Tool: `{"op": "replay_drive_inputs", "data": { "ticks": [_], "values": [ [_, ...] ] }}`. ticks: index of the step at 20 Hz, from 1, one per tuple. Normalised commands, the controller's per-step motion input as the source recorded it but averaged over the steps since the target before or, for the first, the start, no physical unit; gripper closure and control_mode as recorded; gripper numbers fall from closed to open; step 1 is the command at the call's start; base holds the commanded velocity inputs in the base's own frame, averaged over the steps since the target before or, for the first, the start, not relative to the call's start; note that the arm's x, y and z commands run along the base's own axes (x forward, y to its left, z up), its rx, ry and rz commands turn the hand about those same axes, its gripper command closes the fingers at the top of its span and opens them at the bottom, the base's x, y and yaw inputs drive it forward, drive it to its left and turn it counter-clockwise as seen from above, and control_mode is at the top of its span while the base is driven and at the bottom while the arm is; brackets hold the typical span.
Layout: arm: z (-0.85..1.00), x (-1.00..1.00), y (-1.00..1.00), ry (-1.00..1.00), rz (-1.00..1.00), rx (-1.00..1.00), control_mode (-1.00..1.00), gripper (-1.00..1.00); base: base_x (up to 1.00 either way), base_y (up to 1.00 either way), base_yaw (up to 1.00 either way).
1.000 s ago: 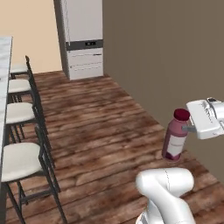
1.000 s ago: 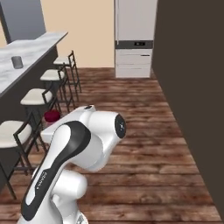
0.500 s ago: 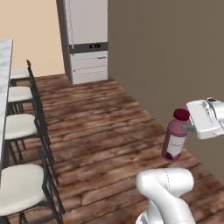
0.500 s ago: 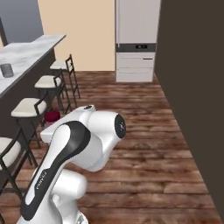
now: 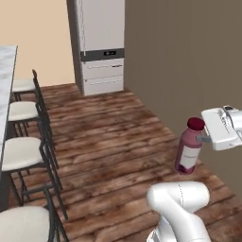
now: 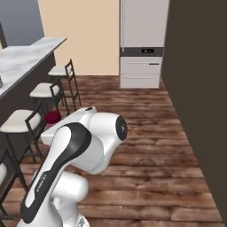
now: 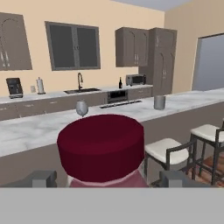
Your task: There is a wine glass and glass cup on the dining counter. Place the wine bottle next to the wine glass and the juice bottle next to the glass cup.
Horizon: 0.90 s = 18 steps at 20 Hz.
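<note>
A white robot arm (image 6: 84,155) with a dark band fills the lower left, rising from the bottom edge and bending at a rounded white joint. Just left of that joint, a small patch of the juice bottle's red cap (image 6: 52,117) peeks out from behind the arm. Along the left side runs the dining counter (image 6: 26,60), a white marble slab on a dark base, with pale-seated dark-framed stools (image 6: 42,91) lined up beside it. A tall pale fridge (image 6: 142,42) stands at the far end against a peach wall. The floor (image 6: 150,146) is dark wood planks. A dark brown wall (image 6: 199,88) runs down the right side.
</note>
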Motion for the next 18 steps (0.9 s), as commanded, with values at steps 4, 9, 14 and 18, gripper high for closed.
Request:
{"op": "replay_drive_inputs", "data": {
  "ticks": [4, 9, 14, 18],
  "values": [
    [0.00, 0.00, 0.00, 0.00, 0.00, 0.00, 1.00, 1.00, 0.65, -0.30, 0.06],
    [0.00, 0.00, 0.00, 0.00, 0.00, 0.00, 1.00, 1.00, 0.56, -0.41, 0.03],
    [0.00, 0.00, 0.00, 0.00, 0.00, 0.00, 1.00, 1.00, 0.60, -0.40, 0.02],
    [0.00, 0.00, 0.00, 0.00, 0.00, 0.00, 1.00, 1.00, 0.69, -0.29, 0.09]
  ]
}}
